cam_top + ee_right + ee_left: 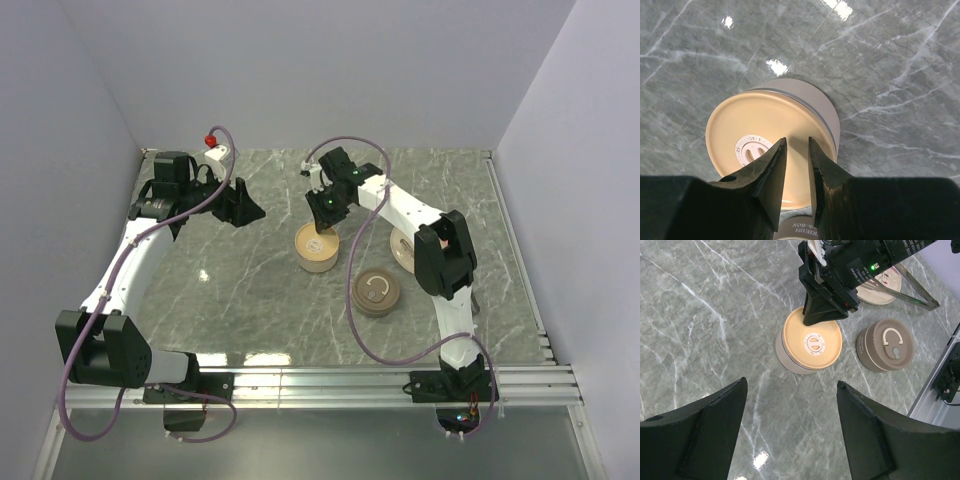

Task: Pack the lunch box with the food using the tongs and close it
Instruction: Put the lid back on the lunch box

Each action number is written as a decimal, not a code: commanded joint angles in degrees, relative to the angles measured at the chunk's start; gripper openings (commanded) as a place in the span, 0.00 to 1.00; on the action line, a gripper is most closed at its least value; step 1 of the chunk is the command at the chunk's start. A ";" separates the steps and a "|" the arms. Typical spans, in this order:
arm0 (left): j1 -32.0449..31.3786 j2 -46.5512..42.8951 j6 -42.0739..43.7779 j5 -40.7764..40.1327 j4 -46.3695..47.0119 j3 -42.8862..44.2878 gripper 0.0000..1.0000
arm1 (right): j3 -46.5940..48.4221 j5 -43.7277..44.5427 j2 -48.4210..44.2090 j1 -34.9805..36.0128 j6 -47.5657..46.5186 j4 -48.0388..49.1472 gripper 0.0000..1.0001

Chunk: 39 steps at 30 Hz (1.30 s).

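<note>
Nearest the bases, the brown outer lid [377, 292] sits alone on the marble table [230, 310], well apart from any finger, so that one's not on yet! Just past it is the lunch box [318, 255], and here's the action: the right gripper [796, 142] hangs right over its cream inner lid [755, 120], fingers a narrow slit apart with nothing between them, only cream showing through the gap. To my eye this is the seating of that inner lid, so the smart play is a straight push down near the centre. Tips should stay level, with no sideways drag that could cock the lid or tip the box. Do the tips actually touch the lid? Can't call it from here. Beside the box is the pale plate [885, 294], with the tongs [934, 303] resting on it, joined end poking off the rim and much of both hidden behind the right arm [440, 250]. And the food? Not a piece in sight; likely under that lid, but the lid blocks any check. Farther off on the left, the left gripper [791, 385] hovers above the table, jaws spread wide, empty.
</note>
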 commanded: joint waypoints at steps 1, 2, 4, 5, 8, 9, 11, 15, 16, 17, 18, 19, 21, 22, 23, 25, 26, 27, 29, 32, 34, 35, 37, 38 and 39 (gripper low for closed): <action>-0.21 0.22 1.08 1.52 1.17 0.64 0.77 | -2.95 2.16 0.46 0.18 -0.66 0.39 0.32; -0.21 0.31 0.99 1.52 1.26 0.64 0.77 | -3.03 2.07 0.37 0.18 -0.84 0.39 0.31; -0.30 0.40 1.17 1.61 1.08 0.64 0.77 | -3.03 2.07 0.37 0.53 -1.19 -0.22 0.31; -0.22 0.48 1.17 1.70 1.08 0.64 0.77 | -2.95 1.99 0.54 0.71 -1.63 -1.00 0.31; -0.21 0.22 1.26 1.78 0.91 0.64 0.77 | -3.21 2.68 0.63 1.85 -3.12 -1.98 0.31; -0.21 0.13 1.34 1.78 0.91 0.64 0.77 | -3.38 3.12 0.55 2.11 -3.39 -2.15 0.32; -0.21 -0.13 1.35 1.61 0.91 0.46 0.77 | -3.21 3.74 0.72 2.81 -4.09 -2.68 0.32; -0.21 -0.31 1.26 1.61 1.08 0.02 0.77 | -3.03 5.76 1.60 3.96 -5.58 -4.09 0.36; -0.21 -0.39 1.26 1.61 1.00 0.02 0.77 | -3.03 6.03 1.86 4.14 -5.76 -4.35 0.36; -0.21 -0.40 1.43 1.52 0.82 0.11 0.77 | -3.38 6.12 2.13 4.14 -6.02 -4.53 0.36; -0.21 -0.48 1.43 1.52 0.91 0.02 0.77 | -3.65 6.29 2.13 4.57 -6.11 -4.61 0.38; -0.21 -0.48 1.43 1.43 0.91 -0.06 0.77 | -3.91 6.99 1.95 4.58 -6.20 -4.18 0.39; -0.21 -0.48 1.52 1.34 0.91 -0.24 0.77 | -5.05 7.26 1.51 4.58 -6.20 -3.56 0.41; -0.21 -0.48 1.52 1.34 0.99 -0.33 0.77 | -5.49 7.08 0.99 4.66 -6.20 -2.95 0.42; -0.30 -0.57 1.43 1.26 1.17 -0.42 0.77 | -6.19 6.82 0.72 4.75 -6.11 -2.77 0.43; -0.21 -0.57 1.43 1.26 1.26 -0.42 0.77 | -6.64 6.21 0.29 5.02 -6.20 -2.51 0.45; -0.21 -0.66 1.26 1.26 1.26 -0.42 0.78 | -6.90 5.77 -0.33 5.10 -6.29 -2.16 0.45; -0.21 -0.66 0.91 1.00 1.34 -0.33 0.78 | -6.90 5.16 -0.77 5.02 -6.38 -2.07 0.46; -0.21 -0.66 0.47 1.08 1.17 0.02 0.79 | -6.12 4.45 -2.08 5.10 -6.12 -1.89 0.47; 0.05 -0.48 -0.85 2.66 0.29 1.16 0.80 | -3.66 1.11 -4.27 4.67 -5.59 -2.85 0.52; 0.14 -0.66 -2.08 3.19 0.64 1.52 0.82 | -3.04 -0.82 -5.86 4.58 -5.32 -3.12 0.55; 0.31 -1.09 -2.26 3.36 0.82 1.52 0.82 | -3.03 -1.09 -7.44 4.58 -5.23 -3.03 0.55; 0.40 -1.45 -2.61 3.28 1.43 1.17 0.83 | -3.12 -1.70 -8.59 4.67 -5.41 -3.12 0.57; 0.57 -1.62 -2.61 3.28 1.69 1.08 0.83 | -3.04 -1.71 -8.86 4.67 -5.41 -3.73 0.57; 0.66 -1.63 -2.61 3.37 1.96 0.90 0.84 | -2.77 -1.71 -8.77 4.84 -5.50 -4.26 0.58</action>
